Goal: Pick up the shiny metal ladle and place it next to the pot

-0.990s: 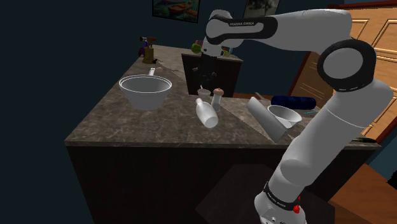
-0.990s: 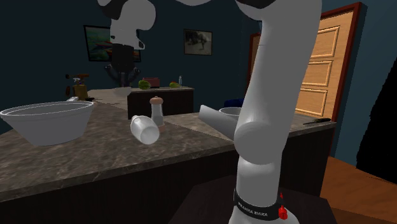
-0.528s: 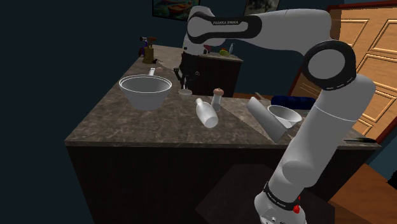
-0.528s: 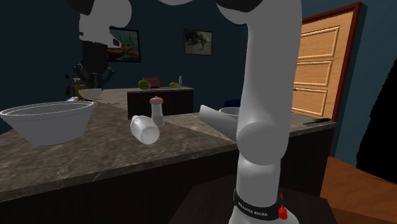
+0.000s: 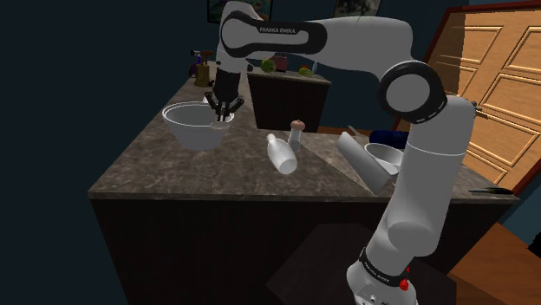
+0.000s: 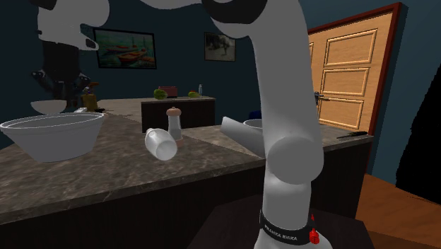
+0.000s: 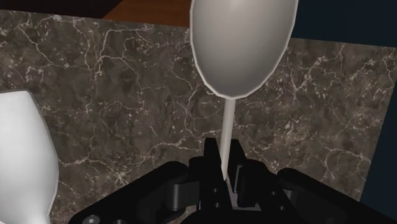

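The pot [image 5: 198, 122] is a wide pale vessel with a short handle, standing on the marble counter [image 5: 217, 178] toward the shoulder view's left. My gripper [image 5: 224, 109] hangs over the pot's right rim, shut on the thin handle of the pale ladle [image 5: 218, 127]. In the second exterior view the ladle's bowl [image 6: 48, 107] hovers just above the pot's [image 6: 53, 136] far rim, under the gripper [image 6: 55, 88]. In the wrist view the ladle [image 7: 243, 44] points away from the gripper [image 7: 226, 160], its handle clasped between the fingers [image 7: 212, 154]. Beside it shows the white bottle.
A white bottle [image 5: 281, 154] lies mid-counter next to an upright shaker [image 5: 296, 133]. Further right, a white cylinder [image 5: 364, 163] leans by a bowl [image 5: 387, 156] and a blue item [image 5: 400, 139]. A dark cabinet [image 5: 286, 100] and a spray bottle [image 5: 202, 69] stand behind.
The arm has swung toward the shoulder view's left, carrying the ladle from near the shaker to over the pot's rim. The grip has stayed shut.
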